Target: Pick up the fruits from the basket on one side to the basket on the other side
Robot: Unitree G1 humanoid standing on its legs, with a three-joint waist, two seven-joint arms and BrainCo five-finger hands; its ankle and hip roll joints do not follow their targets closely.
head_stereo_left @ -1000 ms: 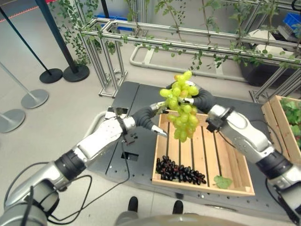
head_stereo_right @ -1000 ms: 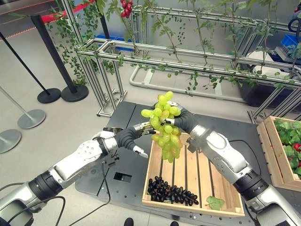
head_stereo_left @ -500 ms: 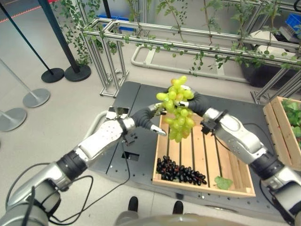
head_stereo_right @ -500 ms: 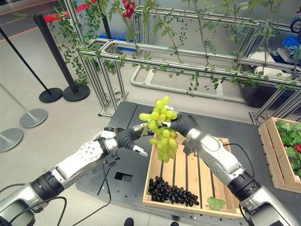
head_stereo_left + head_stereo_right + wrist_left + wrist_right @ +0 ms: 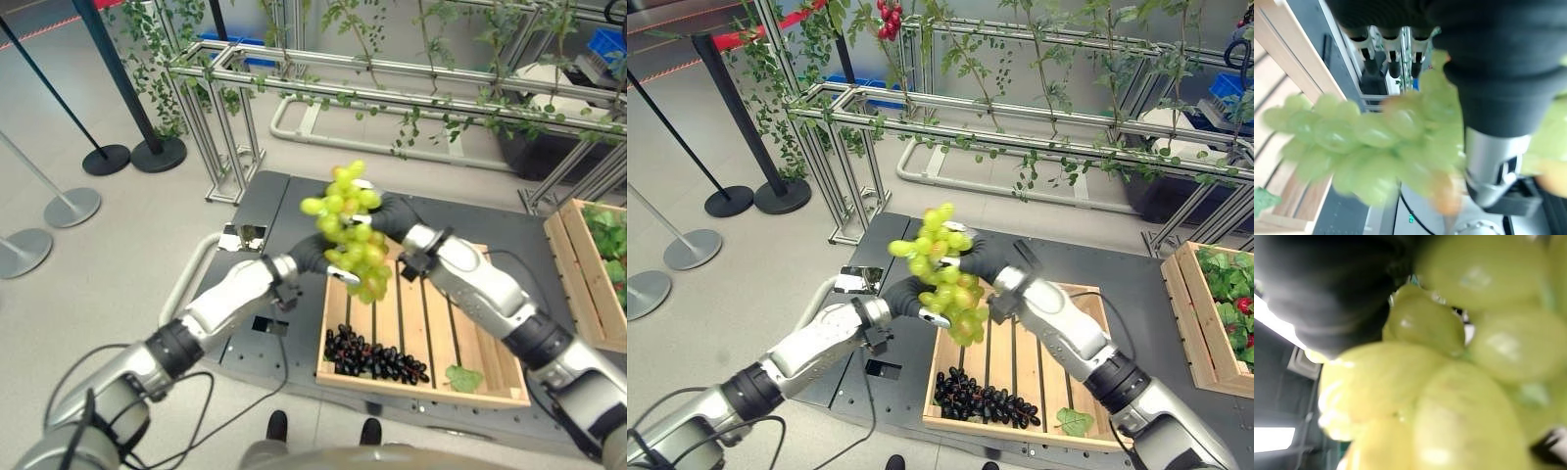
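Above crate's point(image 5: 490, 387) left edge | green grapes point(image 5: 348, 230) held up, right hand point(image 5: 384, 217) curled on top | left hand point(image 5: 312, 257) behind bunch, grip unclear | support underneath before handover, avoid swinging

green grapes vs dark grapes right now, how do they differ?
The green grapes are pale green; the dark grapes are near black. The green grapes hang in the air at the right hand, above the wooden crate; the dark grapes lie along the crate's near edge, untouched. Both are whole bunches.
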